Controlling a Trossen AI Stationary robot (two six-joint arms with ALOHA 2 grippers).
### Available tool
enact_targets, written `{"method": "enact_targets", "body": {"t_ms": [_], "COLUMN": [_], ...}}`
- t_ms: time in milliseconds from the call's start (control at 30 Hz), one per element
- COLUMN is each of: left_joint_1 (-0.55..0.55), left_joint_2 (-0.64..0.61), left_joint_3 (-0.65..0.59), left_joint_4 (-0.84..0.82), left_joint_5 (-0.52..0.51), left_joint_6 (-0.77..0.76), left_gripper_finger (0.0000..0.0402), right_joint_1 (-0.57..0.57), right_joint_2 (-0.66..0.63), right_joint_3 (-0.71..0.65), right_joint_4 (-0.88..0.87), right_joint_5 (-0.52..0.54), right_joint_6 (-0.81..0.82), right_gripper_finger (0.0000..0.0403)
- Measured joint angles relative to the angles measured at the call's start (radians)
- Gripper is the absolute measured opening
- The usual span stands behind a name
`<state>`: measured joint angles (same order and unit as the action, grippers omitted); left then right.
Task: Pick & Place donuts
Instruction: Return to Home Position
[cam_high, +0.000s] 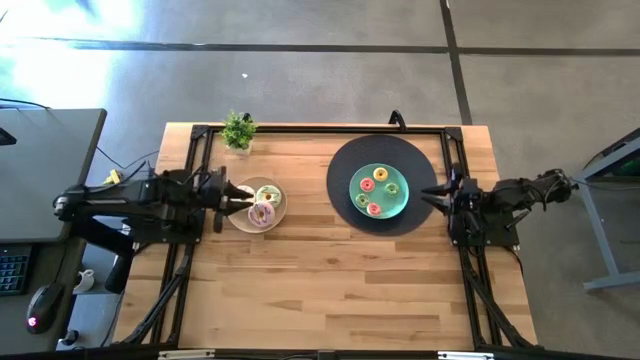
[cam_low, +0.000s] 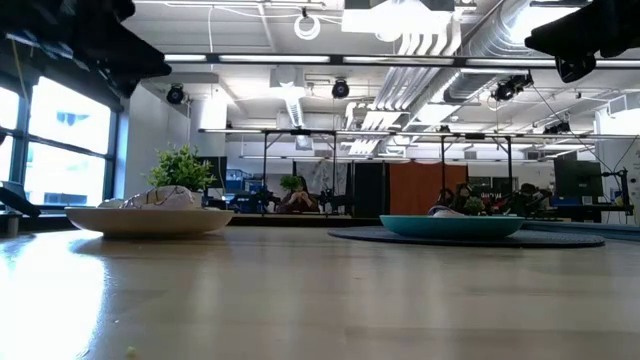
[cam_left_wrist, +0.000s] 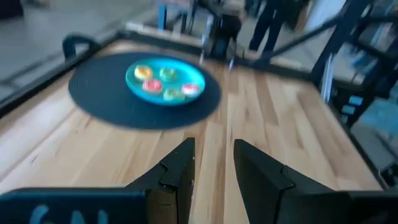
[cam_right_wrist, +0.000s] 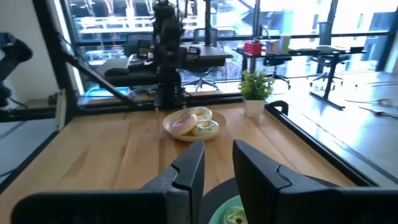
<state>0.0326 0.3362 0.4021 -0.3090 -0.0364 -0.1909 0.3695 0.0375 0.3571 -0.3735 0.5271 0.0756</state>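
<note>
**Two-arm station seen from above, level and from each wrist.** Two dark arms face each other across a wooden desk (cam_high: 330, 280), both raised clear of its surface. The left gripper (cam_high: 238, 198) has its fingers (cam_left_wrist: 179, 169) parted by a narrow gap, with nothing between them. In the high view their tips overlap the near rim of a beige plate (cam_high: 283, 206). On this plate lie a large white donut (cam_high: 244, 191) right at the fingertips, a large cream-green donut (cam_high: 268, 195) just beyond it, and a large pink donut (cam_high: 262, 214) touching both. The right gripper (cam_high: 430, 192) hangs at the edge of a dark round mat (cam_high: 345, 160). Its fingers (cam_right_wrist: 186, 175) likewise show a narrow gap and hold nothing. Just ahead of these fingers, in the middle of the mat, sits a teal plate (cam_high: 352, 185). It bears a small yellow donut (cam_high: 381, 175), a small pink donut (cam_high: 367, 185), a small green donut (cam_high: 391, 188), a second small green donut (cam_high: 362, 199) and a second small pink donut (cam_high: 374, 208). These five lie side by side in a loose ring, none stacked. Each plate lies well ahead of the opposite arm's fingers. A potted plant (cam_high: 238, 130) stands at the desk's edge, near the beige plate and off to one side of the left fingers.
</note>
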Motion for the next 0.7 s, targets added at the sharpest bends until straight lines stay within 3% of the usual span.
{"method": "enact_targets", "body": {"t_ms": [367,533,700], "left_joint_1": [0.0,0.0,0.0], "left_joint_2": [-0.118,-0.119,-0.119], "left_joint_3": [-0.245,-0.262,-0.262], "left_joint_4": [0.248,0.257,0.257], "left_joint_5": [0.002,0.001,0.001], "left_joint_6": [0.003,0.001,0.057], "left_gripper_finger": [0.0111,0.0111,0.0111], "right_joint_1": [0.0,0.0,0.0], "right_joint_2": [0.0,0.0,0.001], "right_joint_3": [0.0,0.0,0.0], "right_joint_4": [-0.002,-0.002,0.002], "right_joint_5": [0.03,0.101,0.107], "right_joint_6": [-0.005,-0.005,0.056], "right_gripper_finger": [0.008,0.008,0.008]}}
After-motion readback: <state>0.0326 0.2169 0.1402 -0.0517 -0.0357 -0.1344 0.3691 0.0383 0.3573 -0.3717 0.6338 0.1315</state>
